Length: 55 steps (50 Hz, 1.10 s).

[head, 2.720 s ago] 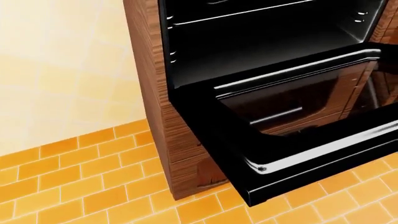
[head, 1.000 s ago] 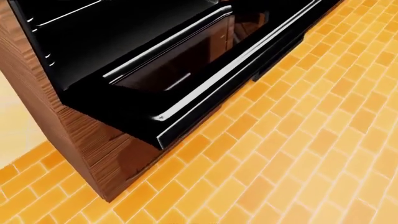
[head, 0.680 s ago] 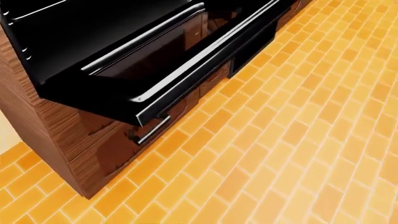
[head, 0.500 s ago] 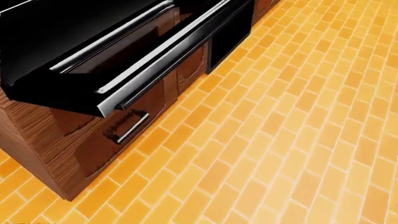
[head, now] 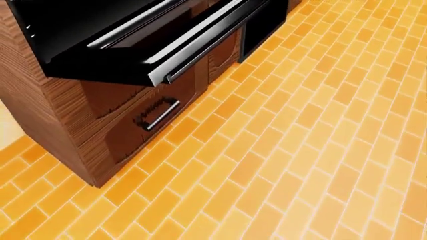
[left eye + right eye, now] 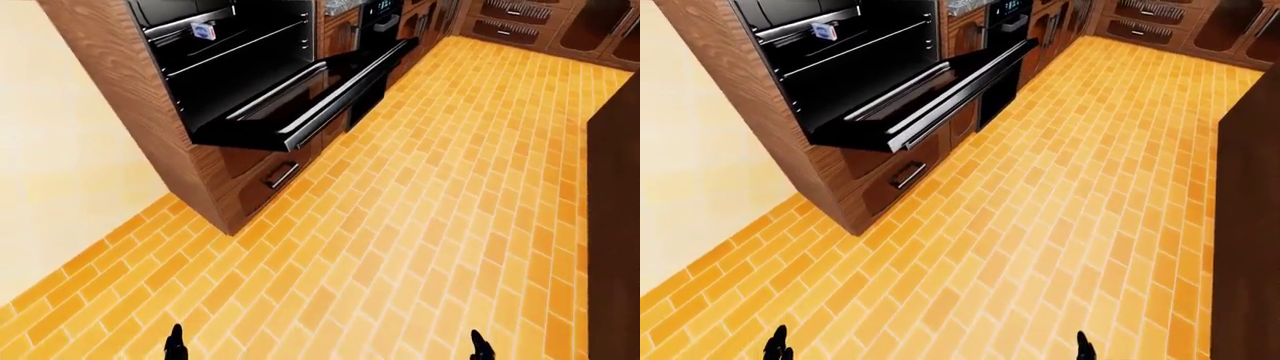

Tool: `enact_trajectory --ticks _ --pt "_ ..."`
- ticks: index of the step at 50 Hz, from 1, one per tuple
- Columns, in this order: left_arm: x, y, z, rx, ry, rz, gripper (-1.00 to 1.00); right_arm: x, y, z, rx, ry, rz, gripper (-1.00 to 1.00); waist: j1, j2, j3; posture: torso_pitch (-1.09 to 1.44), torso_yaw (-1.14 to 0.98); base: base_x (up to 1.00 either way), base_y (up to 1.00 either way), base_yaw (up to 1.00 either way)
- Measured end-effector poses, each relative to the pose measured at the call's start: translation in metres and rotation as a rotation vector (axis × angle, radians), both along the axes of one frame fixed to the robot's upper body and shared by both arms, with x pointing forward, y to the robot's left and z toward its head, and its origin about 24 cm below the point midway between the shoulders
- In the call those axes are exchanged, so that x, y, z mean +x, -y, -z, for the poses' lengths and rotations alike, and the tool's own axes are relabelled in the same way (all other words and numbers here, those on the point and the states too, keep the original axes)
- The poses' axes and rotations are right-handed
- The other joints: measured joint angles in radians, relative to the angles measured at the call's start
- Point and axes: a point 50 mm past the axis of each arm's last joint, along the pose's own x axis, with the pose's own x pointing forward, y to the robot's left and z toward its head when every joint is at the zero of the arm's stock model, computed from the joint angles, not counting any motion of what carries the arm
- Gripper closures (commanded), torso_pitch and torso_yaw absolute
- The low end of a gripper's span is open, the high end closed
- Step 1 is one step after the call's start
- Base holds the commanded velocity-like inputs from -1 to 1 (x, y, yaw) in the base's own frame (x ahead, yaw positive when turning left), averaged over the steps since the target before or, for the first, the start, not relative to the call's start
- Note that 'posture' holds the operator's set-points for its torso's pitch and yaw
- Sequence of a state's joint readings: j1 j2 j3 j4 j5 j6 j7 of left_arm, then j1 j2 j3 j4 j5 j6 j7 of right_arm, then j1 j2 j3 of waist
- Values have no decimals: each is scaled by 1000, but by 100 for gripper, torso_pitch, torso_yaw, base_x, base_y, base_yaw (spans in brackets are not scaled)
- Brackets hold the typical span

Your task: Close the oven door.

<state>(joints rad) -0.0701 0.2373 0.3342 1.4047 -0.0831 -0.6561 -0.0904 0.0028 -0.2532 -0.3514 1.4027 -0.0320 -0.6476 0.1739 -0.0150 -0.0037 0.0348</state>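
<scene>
I see the oven door [image 6: 300,112] hanging partly open and tilted up, sticking out from the wood cabinet [image 6: 120,90] at the upper left of the left-eye view, well away from me across the brick floor [image 6: 420,225]. Only dark tips of my left hand [image 6: 176,343] and right hand [image 6: 481,346] peek in at the bottom edge, so I cannot tell whether the fingers are spread or curled. My worry is walking in too close and knocking a leg into the jutting door edge, or reaching from too far and pushing the handle bar [image 5: 200,42] off-centre so the door only half lifts and drops back.
</scene>
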Motion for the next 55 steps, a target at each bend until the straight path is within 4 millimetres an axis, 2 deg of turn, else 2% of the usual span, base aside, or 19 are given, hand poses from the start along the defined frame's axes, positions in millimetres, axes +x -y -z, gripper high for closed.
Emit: enact_trajectory --ticks 19,24,31,33,36,40,41,43,45,48,49,50,52,55 --pt "0 -1 0 1 0 -3 -100 -2 -3 1 1 -2 -23 -100 7 6 -17 0 0 1 0 0" --pt "-1 -1 0 2 -2 -4 -100 -3 -4 1 2 -4 -32 -100 10 1 7 0 0 19 4 0" --pt "0 2 1 -5 -2 4 -100 -3 -1 0 -6 -7 -29 -100 12 41 13 0 0 22 8 0" --pt "-1 2 1 -6 -5 5 -100 -4 -2 1 -5 -8 -29 -100 13 49 20 0 0 30 18 0" --pt "-2 -4 -1 4 -8 -7 -100 -5 -6 3 9 -15 -37 -100 14 23 24 0 0 29 19 0" --pt "-3 -8 -1 9 -8 -24 -100 -6 -8 4 20 -23 -45 -100 16 13 11 0 0 29 23 0" --pt "-2 -7 -1 10 -5 -23 -100 -5 -8 4 20 -22 -45 -100 19 3 10 0 0 28 35 0" --pt "0 -7 -3 16 8 -19 -100 -3 -7 3 18 -14 -47 -100 25 -32 13 0 0 28 42 0" --pt "3 0 -1 1 14 -8 -100 -2 -3 1 8 -11 -39 -100 13 -28 25 0 0 29 46 0" --pt "-1 7 3 -20 -13 16 -100 -4 -1 1 3 -14 -25 -100 0 -56 10 0 0 28 46 0" --pt "-2 7 4 -21 -18 17 -100 -4 0 1 2 -11 -24 -100 -1 -59 7 0 0 28 46 0" --pt "-2 7 4 -20 -18 16 -100 -3 0 0 0 -7 -24 -100 -3 -55 7 0 0 29 46 0" --pt "-1 5 2 -14 -11 11 -100 -1 2 -1 -5 2 -23 -100 -9 -32 13 0 0 28 46 0" --pt "1 2 0 -6 2 6 -100 -2 2 -1 -2 -3 -18 -100 -12 21 12 0 0 21 49 0"
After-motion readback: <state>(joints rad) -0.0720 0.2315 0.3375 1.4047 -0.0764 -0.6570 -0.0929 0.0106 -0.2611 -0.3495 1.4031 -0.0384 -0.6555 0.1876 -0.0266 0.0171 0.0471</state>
